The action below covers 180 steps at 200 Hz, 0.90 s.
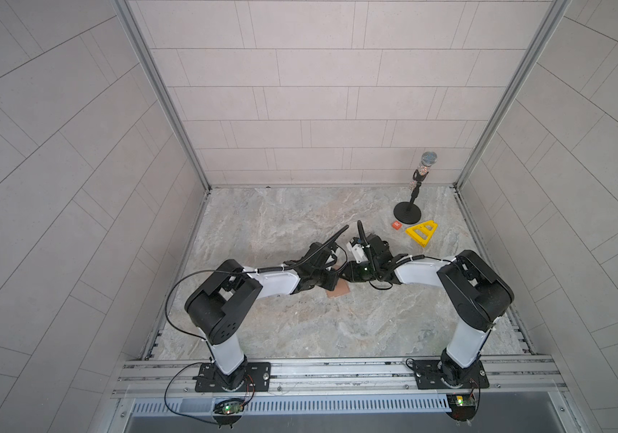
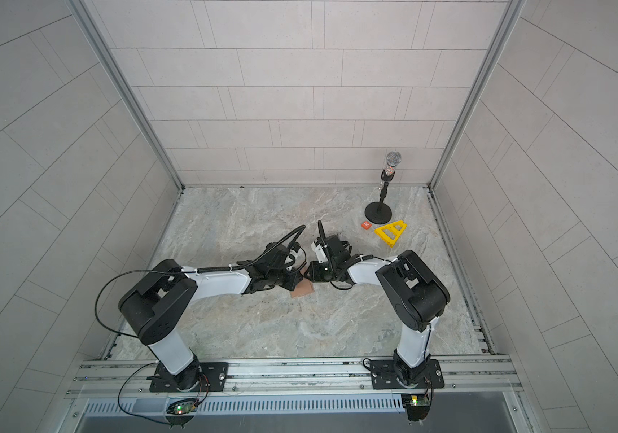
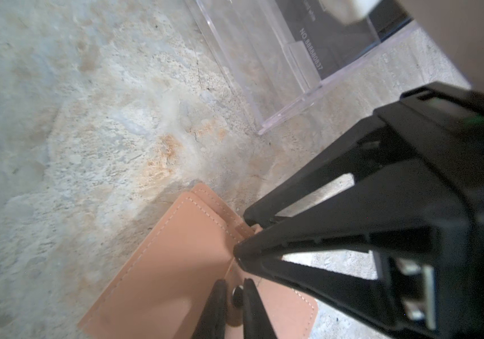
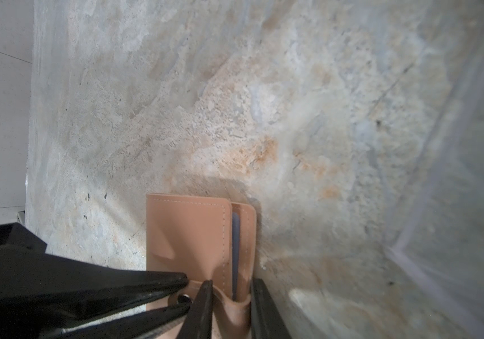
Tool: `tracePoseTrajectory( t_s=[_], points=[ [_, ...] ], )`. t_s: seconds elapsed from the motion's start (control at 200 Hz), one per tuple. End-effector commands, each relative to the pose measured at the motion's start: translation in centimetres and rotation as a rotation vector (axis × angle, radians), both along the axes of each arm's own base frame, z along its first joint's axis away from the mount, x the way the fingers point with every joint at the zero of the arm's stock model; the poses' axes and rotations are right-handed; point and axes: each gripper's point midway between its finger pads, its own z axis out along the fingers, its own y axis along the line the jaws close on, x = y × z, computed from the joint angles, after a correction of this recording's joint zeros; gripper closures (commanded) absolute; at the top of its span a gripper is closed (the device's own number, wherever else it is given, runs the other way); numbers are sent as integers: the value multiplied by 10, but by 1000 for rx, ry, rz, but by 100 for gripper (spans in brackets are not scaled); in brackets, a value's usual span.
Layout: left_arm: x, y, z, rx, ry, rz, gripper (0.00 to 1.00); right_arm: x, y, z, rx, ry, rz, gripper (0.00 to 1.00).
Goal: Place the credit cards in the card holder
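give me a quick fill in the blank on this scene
1. The left gripper and right gripper both meet at the tan ___.
2. The black card sits inside a clear ___.
3. The square tile by the yellow frame is ___.
Missing: card holder; box; orange.

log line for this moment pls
left gripper: astride snap tab | right gripper: grips card holder edge | black card: in clear box
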Motion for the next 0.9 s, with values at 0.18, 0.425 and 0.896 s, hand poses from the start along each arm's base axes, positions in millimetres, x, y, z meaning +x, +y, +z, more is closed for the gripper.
tracePoseTrajectory(
  t_s=[0.18, 0.425, 0.896],
  points=[
    [-49, 58, -61, 255, 219, 49, 81, -32, -14, -35, -127, 115, 19, 76],
    [-31, 34, -10, 159, 148, 26, 64, -28, -6, -2, -62, 56, 29, 65],
    [-11, 46, 47, 126, -13, 98, 56, -25, -7, 36, -41, -38, 45, 57]
  ],
)
